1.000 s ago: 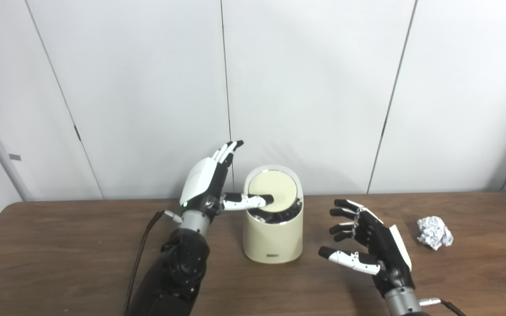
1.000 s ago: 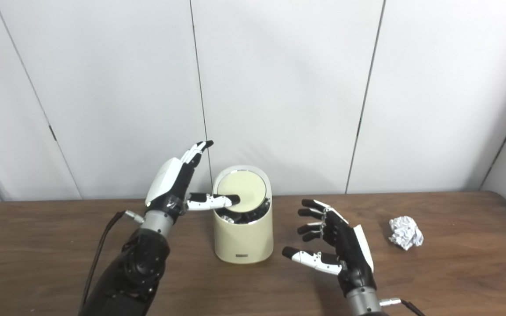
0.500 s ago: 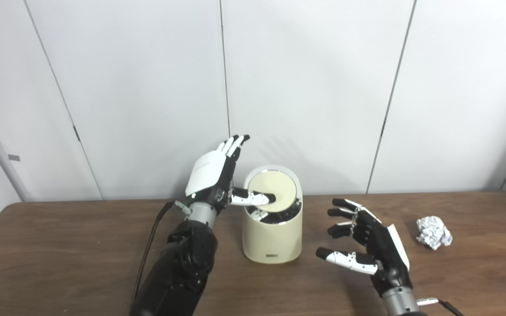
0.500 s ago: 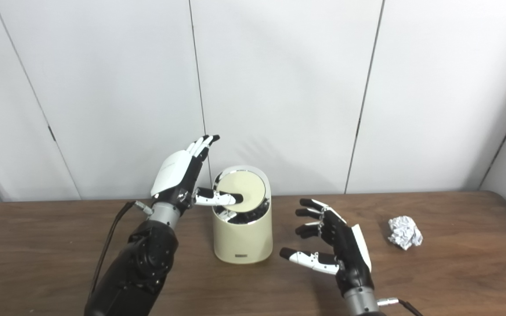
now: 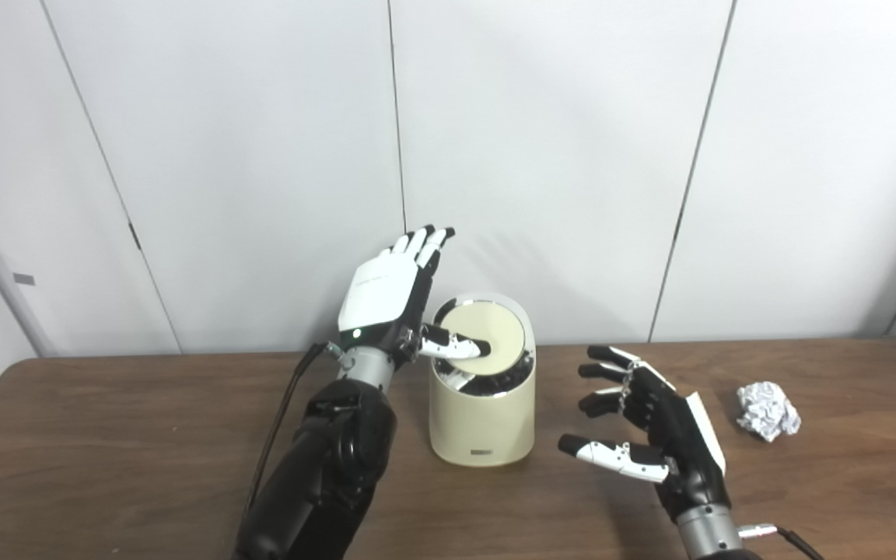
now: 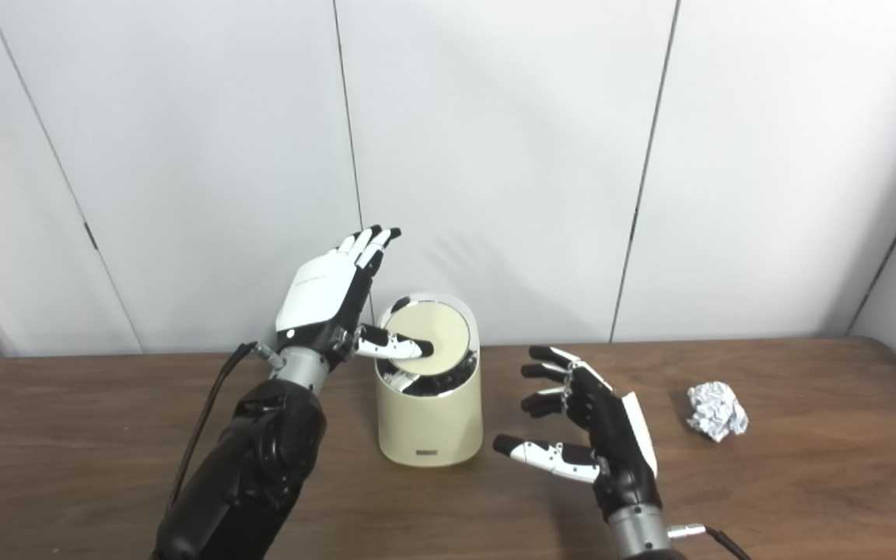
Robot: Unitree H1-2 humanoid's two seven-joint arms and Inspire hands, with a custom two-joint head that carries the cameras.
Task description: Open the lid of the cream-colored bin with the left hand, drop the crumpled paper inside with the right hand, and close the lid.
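Left hand [image 5: 386, 299] higher over round lid [image 5: 483, 336]

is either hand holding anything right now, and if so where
Nothing is gripped. The left hand is open, its thumb pressing the bin lid. The right hand is partly open and empty.

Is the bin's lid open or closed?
Closed: the cream-colored bin's round lid sits flush, with a shiny dark rim around it.
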